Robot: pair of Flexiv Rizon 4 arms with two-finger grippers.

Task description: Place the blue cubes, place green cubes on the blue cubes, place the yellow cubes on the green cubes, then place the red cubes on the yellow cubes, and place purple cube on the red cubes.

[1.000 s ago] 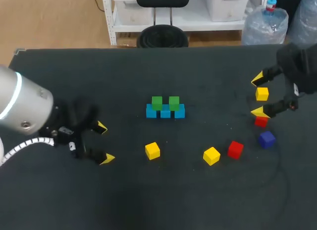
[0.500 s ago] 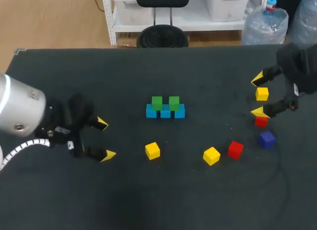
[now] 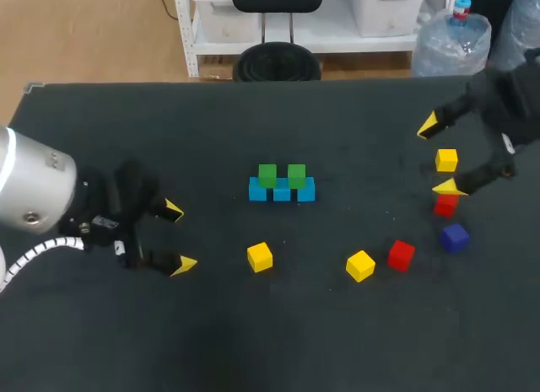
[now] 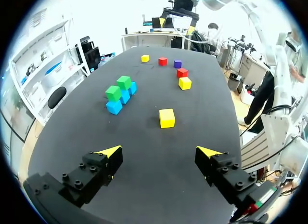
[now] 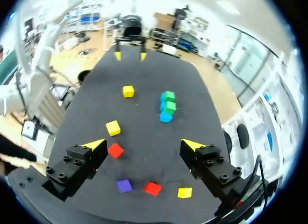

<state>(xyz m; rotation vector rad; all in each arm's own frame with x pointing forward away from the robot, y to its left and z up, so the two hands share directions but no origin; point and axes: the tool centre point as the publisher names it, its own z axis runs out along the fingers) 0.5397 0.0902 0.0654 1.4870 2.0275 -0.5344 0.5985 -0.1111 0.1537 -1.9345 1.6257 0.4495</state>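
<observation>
Green cubes (image 3: 267,174) atop blue cubes (image 3: 282,192), left gripper (image 3: 178,237) (spread) well apart

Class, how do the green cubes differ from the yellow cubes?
There are two green cubes but three yellow cubes. The green cubes rest on the blue cubes; the yellow cubes lie on the table. Green sit side by side; yellow are scattered. Shape and size look alike.
</observation>
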